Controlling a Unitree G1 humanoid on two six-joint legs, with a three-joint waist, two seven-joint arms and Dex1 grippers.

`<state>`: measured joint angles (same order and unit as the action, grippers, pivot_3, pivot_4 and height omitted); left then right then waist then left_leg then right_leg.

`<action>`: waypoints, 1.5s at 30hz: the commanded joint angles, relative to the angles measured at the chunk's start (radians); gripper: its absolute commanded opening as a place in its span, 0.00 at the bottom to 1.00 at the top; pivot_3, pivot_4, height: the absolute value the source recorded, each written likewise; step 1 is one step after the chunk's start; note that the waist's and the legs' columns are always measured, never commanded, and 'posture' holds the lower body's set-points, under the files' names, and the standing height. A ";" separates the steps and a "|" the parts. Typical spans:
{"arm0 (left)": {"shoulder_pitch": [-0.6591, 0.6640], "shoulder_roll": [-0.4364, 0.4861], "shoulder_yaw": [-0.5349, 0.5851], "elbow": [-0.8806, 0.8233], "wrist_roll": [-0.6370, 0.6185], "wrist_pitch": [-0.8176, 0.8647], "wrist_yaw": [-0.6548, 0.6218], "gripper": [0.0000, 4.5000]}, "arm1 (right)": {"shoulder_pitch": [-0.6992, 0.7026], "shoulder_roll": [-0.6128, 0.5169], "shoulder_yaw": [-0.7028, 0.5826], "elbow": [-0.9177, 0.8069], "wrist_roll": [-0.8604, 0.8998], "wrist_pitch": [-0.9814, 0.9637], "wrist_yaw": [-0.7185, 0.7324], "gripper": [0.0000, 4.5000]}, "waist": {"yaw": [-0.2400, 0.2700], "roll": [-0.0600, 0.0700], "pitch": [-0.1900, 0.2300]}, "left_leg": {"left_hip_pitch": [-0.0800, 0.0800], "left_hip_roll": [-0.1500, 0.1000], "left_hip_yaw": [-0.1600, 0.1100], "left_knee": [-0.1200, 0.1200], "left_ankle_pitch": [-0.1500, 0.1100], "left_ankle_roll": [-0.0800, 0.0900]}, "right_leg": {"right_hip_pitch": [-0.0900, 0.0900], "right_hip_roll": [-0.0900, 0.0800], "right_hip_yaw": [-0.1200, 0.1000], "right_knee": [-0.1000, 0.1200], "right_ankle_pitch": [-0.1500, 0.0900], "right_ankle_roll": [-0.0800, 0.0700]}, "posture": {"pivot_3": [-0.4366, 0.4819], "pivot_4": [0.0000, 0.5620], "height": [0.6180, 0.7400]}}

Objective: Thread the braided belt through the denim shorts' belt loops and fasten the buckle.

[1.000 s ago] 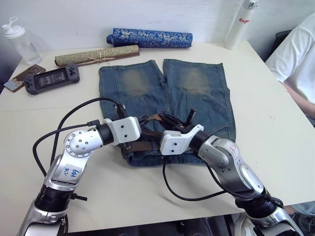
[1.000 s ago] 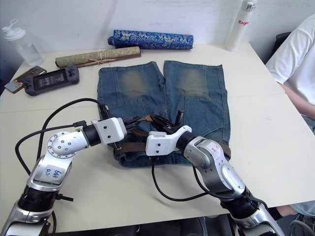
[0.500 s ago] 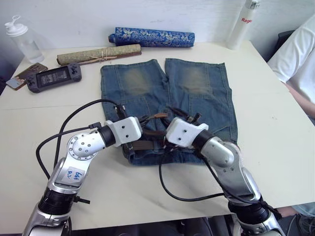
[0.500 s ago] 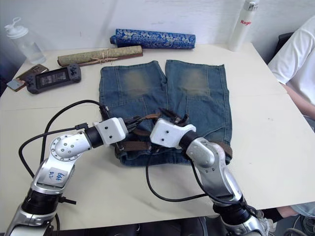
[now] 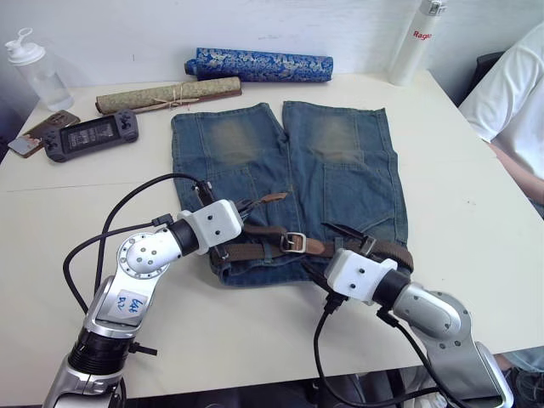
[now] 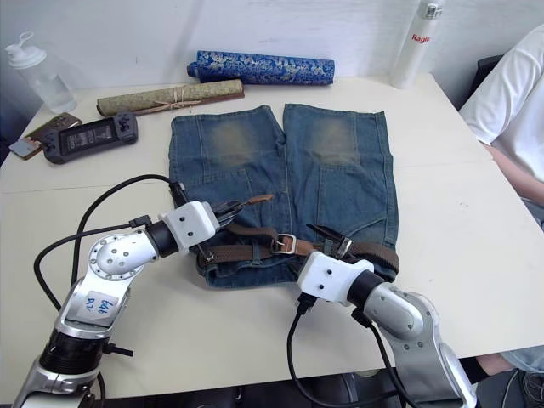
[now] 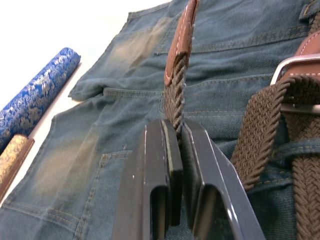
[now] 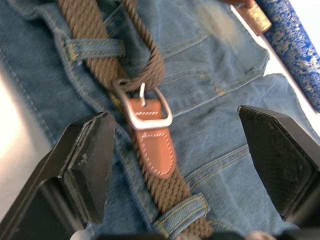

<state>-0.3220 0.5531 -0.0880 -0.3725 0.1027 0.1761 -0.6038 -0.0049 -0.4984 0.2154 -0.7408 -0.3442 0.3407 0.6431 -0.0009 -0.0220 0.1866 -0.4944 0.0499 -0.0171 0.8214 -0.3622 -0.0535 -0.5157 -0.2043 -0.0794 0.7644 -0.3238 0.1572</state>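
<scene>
The denim shorts point(image 5: 285, 161) lie flat on the table, waistband toward me. The braided belt point(image 5: 255, 251) runs along the waistband under belt loops point(image 8: 95, 48). Its buckle point(image 5: 293, 243) sits at the waist's middle with the strap passed through it. My left gripper point(image 5: 240, 209) is shut on the belt's free end, holding it above the denim, and the tan tip point(image 5: 274, 197) sticks out beyond the fingers point(image 7: 165, 165). My right gripper point(image 5: 319, 248) stands open just right of the buckle, low over the waistband. The buckle point(image 8: 145, 107) lies between its spread fingers point(image 8: 92, 165), untouched.
A blue patterned roll point(image 5: 259, 65) and a tan rolled mat point(image 5: 167, 94) lie beyond the shorts. A handheld console point(image 5: 89, 134), a phone point(image 5: 38, 132) and a clear bottle point(image 5: 34, 72) are far left. A white bottle point(image 5: 414, 42) stands far right, and a person point(image 5: 510, 102) sits there.
My right gripper opened and drew back from the middle of the waistband toward the near right, uncovering the buckle. My left gripper stays shut on the belt end.
</scene>
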 commanded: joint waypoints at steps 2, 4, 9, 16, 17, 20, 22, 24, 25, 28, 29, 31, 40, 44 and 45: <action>-0.016 0.001 0.016 -0.010 -0.012 -0.003 0.005 0.00 | -0.010 0.001 0.022 0.039 -0.064 -0.030 -0.060 0.93 | 0.000 0.000 0.000 | 0.000 0.000 0.000 0.000 0.000 0.000 | 0.000 0.000 0.000 0.000 0.000 0.000 | 0.48 0.27 0.22; -0.018 0.000 0.016 -0.007 -0.012 -0.003 0.006 0.00 | -0.015 -0.004 0.034 0.060 -0.078 -0.042 -0.066 0.93 | 0.000 0.000 0.000 | 0.000 0.000 0.000 0.001 0.000 0.000 | 0.000 0.000 0.000 0.000 0.000 0.000 | 0.48 0.27 0.22; -0.022 0.000 0.016 -0.003 -0.013 -0.004 0.006 0.00 | -0.020 0.009 0.042 0.095 -0.118 -0.032 -0.100 0.93 | 0.000 0.000 0.000 | 0.000 0.000 0.000 0.001 0.000 0.000 | 0.000 0.000 0.000 0.000 0.000 0.000 | 0.48 0.27 0.22; -0.023 0.001 0.015 -0.003 -0.015 -0.003 0.004 0.00 | -0.030 0.046 0.056 0.117 -0.126 0.021 -0.112 0.88 | 0.000 0.000 0.000 | 0.000 0.000 0.000 0.001 0.000 0.000 | 0.000 0.000 0.000 0.001 0.000 0.000 | 0.48 0.27 0.22; -0.022 0.001 0.014 -0.003 -0.015 -0.003 0.003 0.00 | -0.029 0.052 0.057 0.118 -0.128 0.037 -0.110 0.82 | 0.000 0.000 0.000 | 0.000 0.000 0.000 0.001 0.000 0.000 | 0.000 0.000 0.000 0.001 0.000 0.000 | 0.48 0.27 0.22; -0.019 0.000 0.012 -0.007 -0.016 -0.001 0.002 0.00 | -0.030 0.076 0.060 0.120 -0.116 0.069 -0.118 0.57 | 0.001 0.000 0.000 | 0.000 0.000 0.000 0.001 0.000 0.000 | 0.000 0.000 0.000 0.001 0.000 0.000 | 0.48 0.27 0.22; -0.018 -0.002 0.011 -0.010 -0.018 0.001 0.002 0.00 | -0.040 0.089 0.064 0.113 -0.114 0.081 -0.117 0.36 | 0.000 0.000 0.000 | 0.000 0.000 0.000 0.002 0.000 0.000 | 0.000 0.000 0.000 0.001 0.000 0.000 | 0.48 0.27 0.22; -0.019 -0.002 0.011 -0.008 -0.019 0.001 0.001 0.00 | -0.048 0.093 0.069 0.109 -0.118 0.087 -0.115 0.14 | 0.000 0.000 0.000 | 0.000 0.000 0.000 0.002 0.000 0.000 | 0.000 0.000 0.000 0.002 0.000 0.000 | 0.48 0.27 0.22; -0.019 -0.001 0.011 -0.007 -0.019 0.001 0.001 0.00 | -0.049 0.094 0.071 0.108 -0.118 0.091 -0.114 0.03 | 0.000 0.000 0.000 | 0.000 0.000 0.000 0.002 0.000 0.000 | 0.000 0.000 0.000 0.001 0.000 0.000 | 0.48 0.27 0.22; -0.021 0.000 0.008 -0.006 -0.018 0.004 -0.001 0.00 | -0.060 0.093 0.075 0.104 -0.122 0.095 -0.114 0.01 | -0.001 0.000 0.000 | 0.000 0.000 0.000 0.002 0.000 0.000 | 0.000 0.000 0.000 0.002 0.000 0.000 | 0.48 0.27 0.22; -0.021 0.000 0.007 -0.006 -0.018 0.005 -0.002 0.00 | -0.063 0.092 0.075 0.102 -0.124 0.096 -0.116 0.01 | 0.000 0.000 0.000 | 0.000 0.000 0.000 0.002 0.000 0.000 | 0.000 0.000 0.000 0.002 0.000 0.000 | 0.48 0.27 0.22; -0.022 0.005 0.000 -0.006 -0.016 0.008 -0.010 0.00 | -0.077 0.089 0.074 0.102 -0.129 0.095 -0.121 0.01 | -0.001 0.000 0.000 | 0.000 0.000 0.000 0.002 0.000 0.000 | 0.000 0.000 0.000 0.002 0.000 0.000 | 0.48 0.27 0.22; -0.028 0.048 -0.049 0.006 0.037 0.031 -0.051 0.00 | -0.209 0.051 0.107 0.133 -0.192 -0.038 -0.134 0.01 | -0.002 0.000 0.000 | 0.000 0.000 0.000 0.002 0.000 0.000 | 0.000 0.000 0.000 0.002 0.000 -0.001 | 0.48 0.27 0.22; -0.031 0.058 -0.052 0.003 0.054 0.048 -0.046 0.00 | -0.224 0.066 0.121 0.160 -0.202 -0.054 -0.134 0.01 | -0.002 0.000 0.000 | 0.000 0.000 0.000 0.002 0.000 0.000 | 0.000 0.000 0.000 0.002 0.000 -0.001 | 0.48 0.27 0.22; -0.032 0.060 -0.051 0.001 0.058 0.050 -0.046 0.00 | -0.227 0.071 0.123 0.164 -0.203 -0.054 -0.134 0.01 | -0.002 0.000 0.000 | 0.000 0.000 0.000 0.002 0.000 0.000 | 0.000 0.000 0.000 0.003 0.000 -0.001 | 0.48 0.27 0.22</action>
<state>-0.3437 0.6026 -0.1365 -0.3471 0.1455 0.2222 -0.6484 -0.2139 -0.4366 0.3341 -0.5537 -0.5381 0.3110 0.5274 -0.0030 -0.0221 0.1865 -0.4944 0.0499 -0.0171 0.8230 -0.3621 -0.0536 -0.5161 -0.2043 -0.0790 0.7672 -0.3241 0.1566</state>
